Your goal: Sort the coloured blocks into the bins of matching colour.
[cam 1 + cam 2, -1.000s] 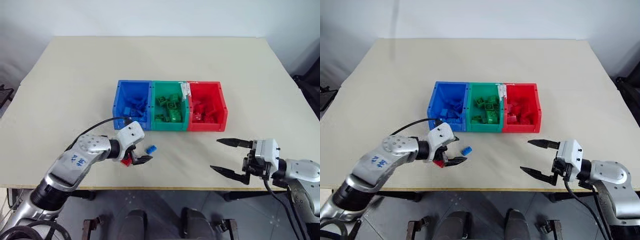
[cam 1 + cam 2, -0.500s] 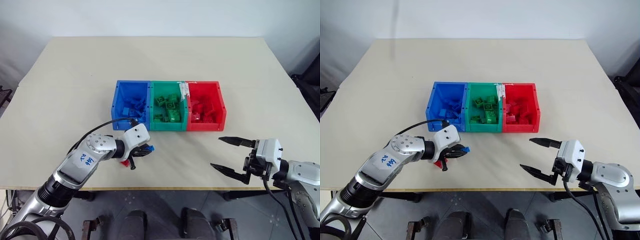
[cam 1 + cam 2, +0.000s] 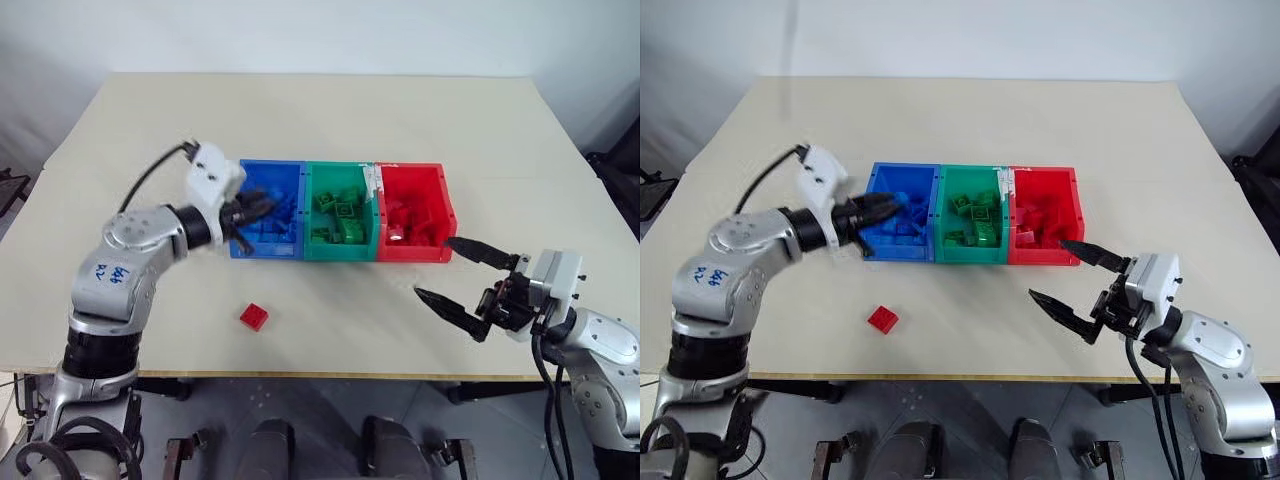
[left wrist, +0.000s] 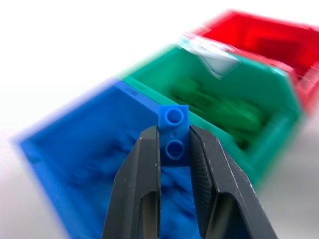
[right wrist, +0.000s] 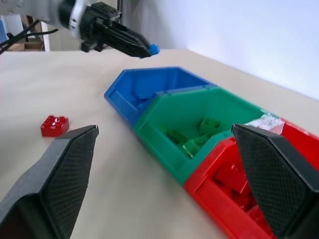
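My left arm reached level, mid-left of frame, its left gripper clamped on 1 small blue studded plastic brick above the blue plastic bin. My right gripper, lower right, stood wide apart, holding nothing.

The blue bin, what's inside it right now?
The blue bin holds a loose pile of blue blocks. The left gripper, shut on a blue brick, hangs over it and covers part of the inside.
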Tool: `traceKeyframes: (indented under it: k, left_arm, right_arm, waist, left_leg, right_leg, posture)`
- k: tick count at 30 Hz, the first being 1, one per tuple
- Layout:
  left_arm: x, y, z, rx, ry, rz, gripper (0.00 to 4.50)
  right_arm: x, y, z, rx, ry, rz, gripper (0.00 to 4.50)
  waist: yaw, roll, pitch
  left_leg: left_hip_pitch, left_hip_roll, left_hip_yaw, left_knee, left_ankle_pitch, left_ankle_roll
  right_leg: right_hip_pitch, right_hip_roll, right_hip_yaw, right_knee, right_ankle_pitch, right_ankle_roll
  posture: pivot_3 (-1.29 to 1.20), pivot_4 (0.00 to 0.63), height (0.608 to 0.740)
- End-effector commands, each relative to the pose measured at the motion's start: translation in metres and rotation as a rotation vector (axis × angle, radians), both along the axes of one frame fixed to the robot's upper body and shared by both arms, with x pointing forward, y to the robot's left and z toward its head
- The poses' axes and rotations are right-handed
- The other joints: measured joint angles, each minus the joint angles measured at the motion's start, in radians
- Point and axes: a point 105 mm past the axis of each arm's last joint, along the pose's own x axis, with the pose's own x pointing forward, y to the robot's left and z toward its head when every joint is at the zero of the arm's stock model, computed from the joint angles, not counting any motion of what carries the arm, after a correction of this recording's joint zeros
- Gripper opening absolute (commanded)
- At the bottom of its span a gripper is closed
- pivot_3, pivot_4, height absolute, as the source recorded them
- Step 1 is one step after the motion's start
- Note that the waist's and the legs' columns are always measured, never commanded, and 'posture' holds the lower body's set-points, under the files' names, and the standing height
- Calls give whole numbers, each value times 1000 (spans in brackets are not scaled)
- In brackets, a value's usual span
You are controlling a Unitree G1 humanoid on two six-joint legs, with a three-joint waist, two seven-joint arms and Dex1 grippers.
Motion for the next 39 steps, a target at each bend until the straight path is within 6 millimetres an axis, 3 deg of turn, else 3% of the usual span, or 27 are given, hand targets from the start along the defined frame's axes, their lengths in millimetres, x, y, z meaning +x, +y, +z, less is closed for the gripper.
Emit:
traceKeyframes:
  k: [1, 7, 10, 15, 18, 22, 23, 26, 32, 39]
  left_arm:
    - [8, 0, -2, -20, -25, 8, 1505]
    - [1, 10, -1, -28, -78, 5, 3445]
    - [-27, 34, -18, 14, -74, -45, 4362]
    - [-80, 117, -57, 86, 30, 71, 4362]
    - [-101, 137, -67, 90, 79, 84, 4440]
    - [-130, 150, -79, 114, 155, 53, 4440]
    - [-135, 148, -80, 118, 167, 36, 4440]
    - [-144, 116, -78, 129, 173, -113, 4440]
    - [-141, 73, -84, 153, 184, -232, 4440]
    - [-107, 39, -110, 129, 284, -2, 4440]
  right_arm:
    - [-4, 10, 2, -43, -19, 79, 4500]
    - [2, 10, 0, -96, -14, 137, 4500]
    - [7, 15, -4, -128, 1, 204, 4500]
    - [12, 29, -10, -179, 27, 367, 4500]
    - [11, 32, -13, -193, 38, 419, 4500]
    - [10, 34, -19, -236, 57, 483, 4500]
    - [10, 34, -20, -243, 60, 492, 4500]
    - [14, 34, -20, -248, 64, 501, 4500]
    - [15, 33, -21, -256, 69, 500, 4500]
    - [11, 25, -23, -253, 74, 435, 4500]
  waist:
    - [-2, 0, 0]
    - [-6, 0, 0]
    - [-18, 0, 0]
    - [-48, 0, 0]
    - [-26, 0, 0]
    - [-9, 0, 0]
    - [-8, 0, 0]
    - [-5, 0, 0]
    - [-6, 0, 0]
    - [-5, 0, 0]
  left_leg:
    - [0, 0, 0, 0, 0, 0]
    - [-1, 0, 0, 0, 0, 0]
    - [-1, 1, 1, -1, 0, 0]
    - [1, 2, 2, -5, 0, 0]
    - [0, 2, 1, -4, 0, 0]
    - [0, 1, 1, 2, -4, 2]
    - [0, 1, 1, 2, -4, 2]
    - [0, 2, 1, 2, -4, 2]
    - [0, 2, 1, 2, -4, 2]
    - [0, 1, 1, 2, -4, 2]
  right_leg:
    - [0, 0, 0, 0, 0, 0]
    - [-1, 0, 0, 0, 0, 0]
    - [-1, 0, 0, 0, 0, 0]
    - [-2, 0, 0, -2, -1, -1]
    - [-1, 0, -1, -2, -1, -1]
    - [0, -1, 0, -2, 0, 0]
    - [0, -1, 0, -2, 0, 0]
    - [0, -1, 0, -2, 0, 0]
    - [0, 0, 0, -1, 0, 0]
    - [0, 0, 0, 0, 0, 0]
  posture:
    - [0, 150, 740]
    - [0, 150, 740]
    - [0, 150, 740]
    - [0, 150, 740]
    - [0, 150, 740]
    - [0, 150, 740]
    - [0, 150, 740]
    - [0, 150, 740]
    - [0, 150, 740]
    - [0, 150, 740]
